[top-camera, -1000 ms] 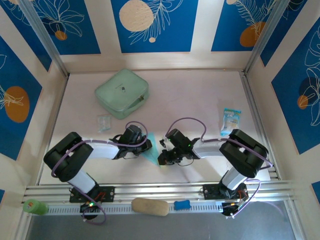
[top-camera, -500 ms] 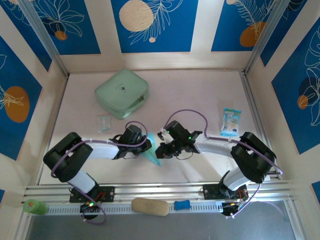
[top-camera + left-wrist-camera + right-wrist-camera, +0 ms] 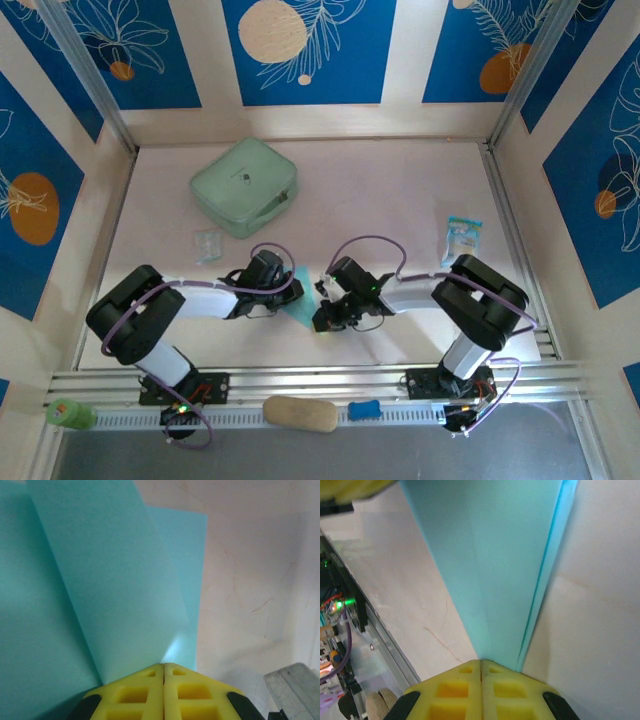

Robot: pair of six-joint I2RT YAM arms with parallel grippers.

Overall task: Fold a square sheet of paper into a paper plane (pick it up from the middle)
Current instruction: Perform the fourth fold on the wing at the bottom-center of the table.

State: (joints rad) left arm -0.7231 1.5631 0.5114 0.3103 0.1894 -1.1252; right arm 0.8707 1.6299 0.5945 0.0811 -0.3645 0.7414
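Cyan paper plane (image 3: 301,303) is lying at six o'clock on the table (image 3: 380,190), with both fully closed grippers touching it: left gripper (image 3: 164,667) at nine, right gripper (image 3: 480,664) at four. Printed packet (image 3: 462,243) at three is showing print too small to read; mint case (image 3: 245,186) is sitting at eleven.

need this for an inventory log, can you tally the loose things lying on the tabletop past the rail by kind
folded cyan paper: 1
mint-green case: 1
printed blue-white packet: 1
small clear packet: 1
total: 4
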